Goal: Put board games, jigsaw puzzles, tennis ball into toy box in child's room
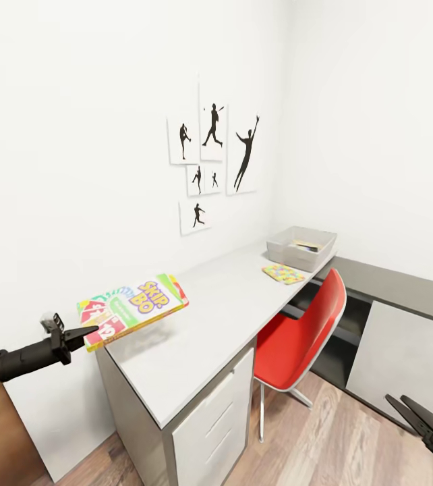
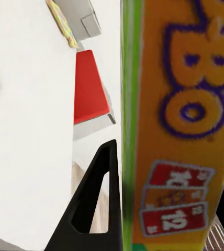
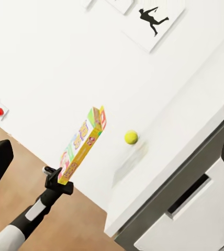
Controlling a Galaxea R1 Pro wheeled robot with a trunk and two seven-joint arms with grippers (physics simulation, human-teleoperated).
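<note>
One SKIP-BO board game (image 1: 133,308) is pinched by its edge between the fingers of the left gripper (image 1: 85,333) and held above the near end of the table (image 1: 210,317), tilted. Further along the table, the tennis ball (image 3: 131,137) rests near the wall, while a jigsaw puzzle (image 1: 284,273) lies just before the toy box (image 1: 301,248) at the far end. The right gripper (image 1: 425,422) hangs spread and empty, low beside the table.

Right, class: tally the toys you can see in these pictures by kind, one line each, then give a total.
Board games: 1, the SKIP-BO box in the left gripper
Jigsaw puzzles: 1
Tennis balls: 1
Total: 3; what lies in the toy box can't be identified.
</note>
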